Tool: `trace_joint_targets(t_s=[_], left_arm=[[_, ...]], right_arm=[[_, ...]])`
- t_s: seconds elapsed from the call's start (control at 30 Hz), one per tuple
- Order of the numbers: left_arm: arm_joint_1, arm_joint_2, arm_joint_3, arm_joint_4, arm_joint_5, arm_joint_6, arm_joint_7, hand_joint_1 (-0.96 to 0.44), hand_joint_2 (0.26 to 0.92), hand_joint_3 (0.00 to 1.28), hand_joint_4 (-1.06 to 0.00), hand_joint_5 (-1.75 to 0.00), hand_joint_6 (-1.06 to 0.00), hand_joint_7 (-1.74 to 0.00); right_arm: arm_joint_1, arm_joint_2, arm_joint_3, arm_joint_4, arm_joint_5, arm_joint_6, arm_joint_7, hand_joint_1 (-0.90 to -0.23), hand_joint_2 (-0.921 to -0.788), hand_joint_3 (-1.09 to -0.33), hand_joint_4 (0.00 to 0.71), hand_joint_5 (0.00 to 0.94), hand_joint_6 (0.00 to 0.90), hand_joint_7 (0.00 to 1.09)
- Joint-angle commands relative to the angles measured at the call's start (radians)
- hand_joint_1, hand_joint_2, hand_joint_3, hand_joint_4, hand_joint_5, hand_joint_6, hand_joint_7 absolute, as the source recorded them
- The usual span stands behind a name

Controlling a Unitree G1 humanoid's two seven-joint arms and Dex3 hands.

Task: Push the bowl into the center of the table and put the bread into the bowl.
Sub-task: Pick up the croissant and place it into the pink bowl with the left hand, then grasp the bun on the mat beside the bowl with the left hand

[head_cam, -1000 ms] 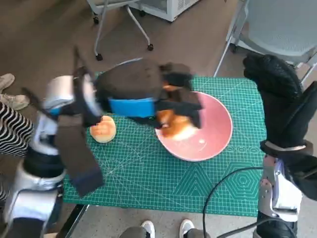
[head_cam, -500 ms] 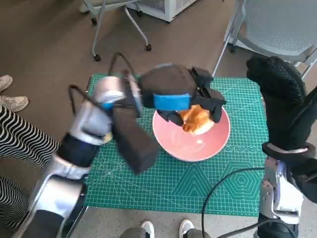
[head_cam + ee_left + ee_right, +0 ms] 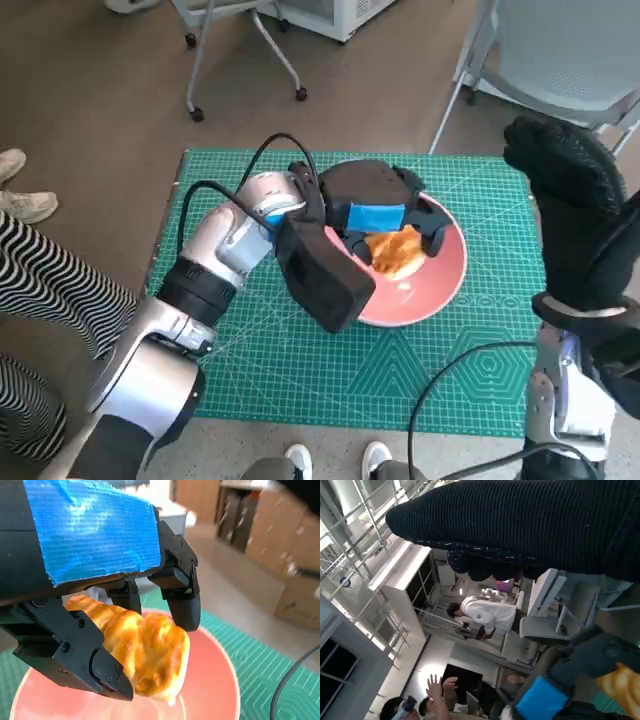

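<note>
Since a second ago, your left hand (image 3: 385, 215) has carried the bread (image 3: 393, 250) from the bowl's near-left rim to over the middle of the pink bowl (image 3: 440, 285), and the second bun that lay on the green mat (image 3: 300, 380) beside the arm is no longer visible; your left arm now covers that spot, so you can't read that as the bun moving. You have the bread clamped between the black fingers (image 3: 182, 595), as the left wrist view shows plainly, with the pink bowl floor beneath it; whether the bread already touches the bowl is hard to tell from these angles. Your bowl sits on the tabletop toward the far right part of the mat. Your right hand (image 3: 565, 200) is raised at the tabletop's right edge, holding nothing, its gloved fingers seemingly curled in.
</note>
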Motion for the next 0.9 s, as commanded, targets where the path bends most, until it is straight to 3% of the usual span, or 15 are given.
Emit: trace_joint_targets(t_s=[0.03, 0.1, 0.2, 0.57, 0.9], left_arm=[[0.004, -0.009, 0.008, -0.045, -0.047, 0.104, -0.110, -0.07, 0.868, 0.16, -0.36, -0.32, -0.33, -0.69], [0.015, -0.004, 0.012, -0.068, -0.060, 0.132, -0.141, -0.05, 0.848, 0.09, -0.27, -0.13, -0.31, -0.36], [0.028, 0.003, 0.021, -0.091, -0.079, 0.155, -0.171, -0.05, 0.823, 0.04, -0.19, -0.04, -0.28, -0.20], [0.071, 0.046, 0.072, -0.201, -0.162, 0.221, -0.237, -0.14, 0.803, 0.01, -0.06, 0.00, -0.23, -0.07], [0.142, 0.196, 0.189, -0.385, -0.270, 0.254, -0.304, -0.13, 0.798, 0.01, -0.05, 0.00, -0.22, -0.05]], right_arm=[[0.026, -0.008, -0.003, -0.007, -0.017, 0.019, -0.012, -0.675, -0.921, -0.683, 0.210, 0.000, 0.093, 0.52], [0.026, -0.008, -0.003, -0.007, -0.019, 0.020, -0.012, -0.675, -0.921, -0.683, 0.208, 0.000, 0.090, 0.52], [0.025, -0.008, -0.002, -0.007, -0.021, 0.022, -0.015, -0.674, -0.921, -0.683, 0.208, 0.000, 0.087, 0.52], [0.018, -0.004, 0.000, -0.002, -0.014, 0.033, -0.012, -0.684, -0.921, -0.677, 0.205, 0.000, 0.084, 0.53], [0.013, -0.003, 0.005, 0.004, -0.019, 0.021, -0.006, -0.680, -0.921, -0.674, 0.201, 0.000, 0.083, 0.53]])
